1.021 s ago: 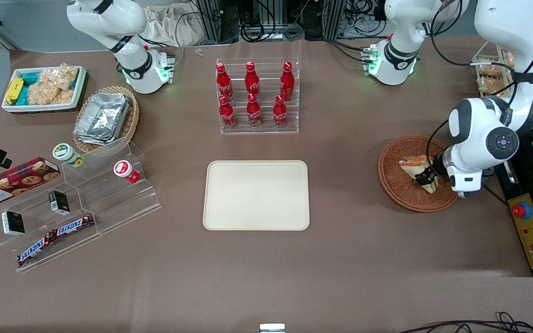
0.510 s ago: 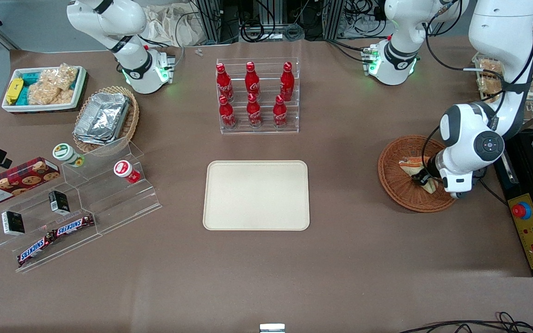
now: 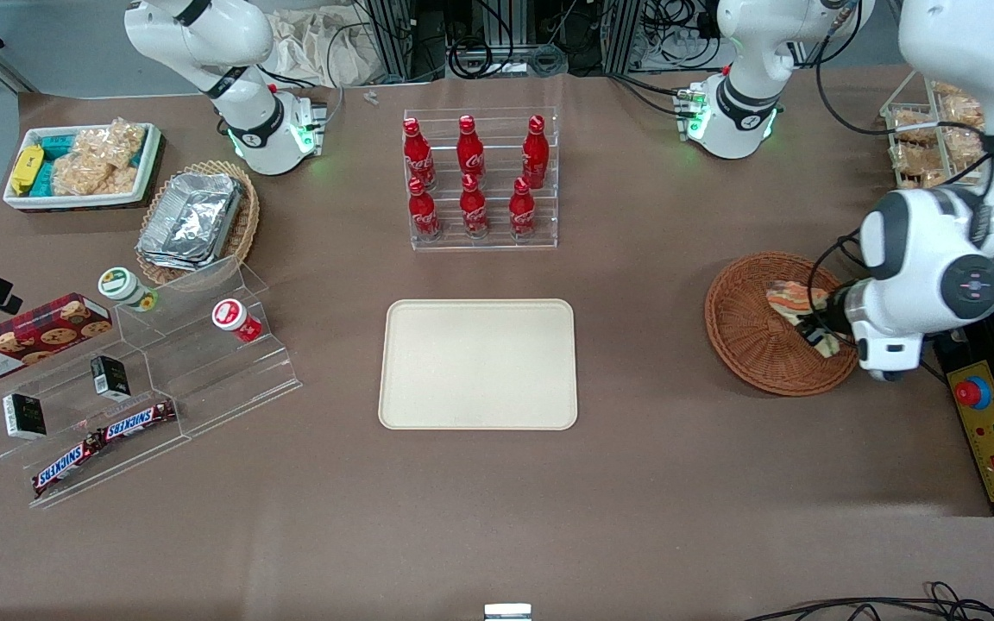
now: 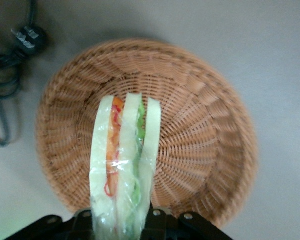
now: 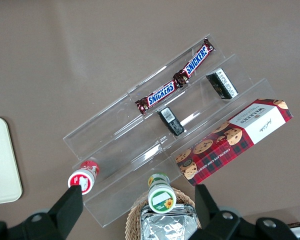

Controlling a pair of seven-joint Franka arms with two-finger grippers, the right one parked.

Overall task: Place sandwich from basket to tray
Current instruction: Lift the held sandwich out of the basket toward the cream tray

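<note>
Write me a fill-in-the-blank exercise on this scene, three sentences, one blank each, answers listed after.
1. The gripper is shut on the ____, holding it above the basket.
2. The tray has ____ on it.
3. The clear rack that stands farther from the front camera than the tray holds ____ red bottles.

Missing words: sandwich; nothing; six

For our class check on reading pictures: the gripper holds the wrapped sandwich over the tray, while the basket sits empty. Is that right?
Not quite. The gripper holds the wrapped sandwich over the basket, not over the tray, which lies apart toward the table's middle. The left wrist view shows the basket directly beneath the sandwich, with nothing else in it.
</note>
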